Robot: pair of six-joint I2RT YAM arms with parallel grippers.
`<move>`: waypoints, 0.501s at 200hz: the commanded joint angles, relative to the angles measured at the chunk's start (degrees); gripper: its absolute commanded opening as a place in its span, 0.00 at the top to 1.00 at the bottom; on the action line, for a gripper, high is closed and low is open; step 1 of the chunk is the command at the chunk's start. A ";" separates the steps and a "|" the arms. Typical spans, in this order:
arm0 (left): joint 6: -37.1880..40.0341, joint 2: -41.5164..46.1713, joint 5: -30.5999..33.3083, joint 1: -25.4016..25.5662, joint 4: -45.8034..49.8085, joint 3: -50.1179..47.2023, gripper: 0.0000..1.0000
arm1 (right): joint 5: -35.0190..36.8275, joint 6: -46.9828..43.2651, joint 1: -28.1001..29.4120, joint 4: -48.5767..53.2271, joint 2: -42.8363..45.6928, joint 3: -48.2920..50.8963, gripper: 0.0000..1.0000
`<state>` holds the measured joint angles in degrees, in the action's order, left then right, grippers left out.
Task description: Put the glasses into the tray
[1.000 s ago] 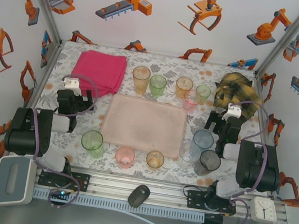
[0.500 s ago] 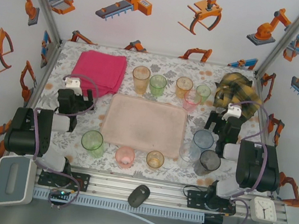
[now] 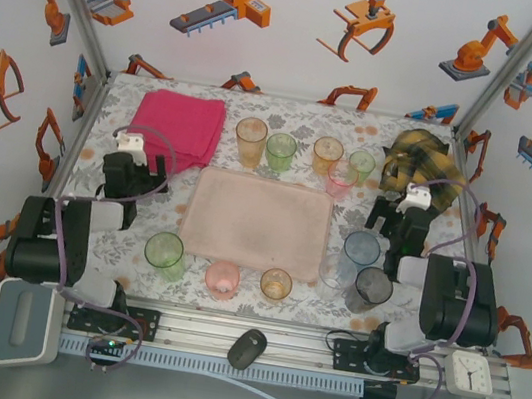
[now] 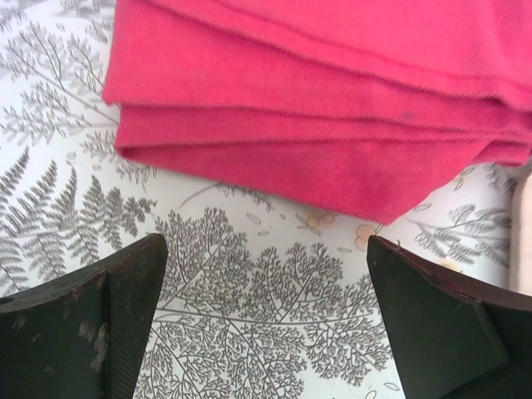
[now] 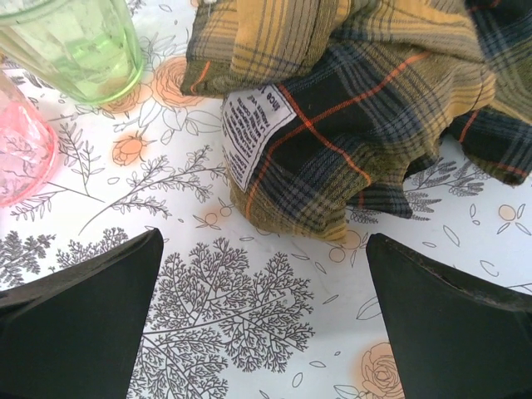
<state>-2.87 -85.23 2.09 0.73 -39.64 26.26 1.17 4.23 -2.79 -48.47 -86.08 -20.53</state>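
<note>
The pale pink tray (image 3: 259, 221) lies bare in the middle of the table. Glasses stand around it: orange (image 3: 250, 139), green (image 3: 281, 149), orange (image 3: 327, 154), green (image 3: 362, 164) and pink (image 3: 340, 181) behind it; blue (image 3: 362, 247), clear (image 3: 338, 270) and grey (image 3: 370, 289) to its right; green (image 3: 165, 253), pink (image 3: 222, 279) and orange (image 3: 276, 284) in front. My left gripper (image 3: 140, 161) (image 4: 266, 324) hangs open over bare tablecloth left of the tray. My right gripper (image 3: 399, 202) (image 5: 264, 324) is open too, near a green glass (image 5: 75, 46) and a pink glass (image 5: 21, 158).
A folded magenta cloth (image 3: 178, 127) (image 4: 332, 108) lies just ahead of the left gripper. A crumpled plaid cloth (image 3: 422, 159) (image 5: 366, 108) lies just ahead of the right gripper. Printed walls close in the table on three sides.
The left gripper has edged slightly farther from its base, toward the magenta cloth. The right arm and the glasses look unchanged.
</note>
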 commanded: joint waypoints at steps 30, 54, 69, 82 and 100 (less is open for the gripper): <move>0.38 5.07 1.46 0.23 9.28 3.69 0.03 | 4.85 1.29 0.44 4.51 5.62 -1.53 0.00; 0.14 6.90 2.02 0.12 13.25 5.33 0.03 | 5.47 1.40 0.48 10.87 10.47 -3.15 0.01; 0.35 7.92 2.39 0.07 17.17 7.07 0.03 | 5.75 1.55 0.43 14.27 13.70 -4.18 0.02; 1.09 8.83 3.02 -0.07 18.72 7.91 0.03 | 6.01 1.78 0.48 16.98 16.56 -5.01 0.02; 1.51 10.38 3.10 -0.42 21.49 9.20 0.03 | 5.86 1.61 0.45 20.23 19.60 -6.28 0.02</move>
<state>-2.68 -77.54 4.12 0.71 -24.16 32.82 5.69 4.71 -2.79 -34.13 -70.37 -24.03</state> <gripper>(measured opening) 0.970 0.985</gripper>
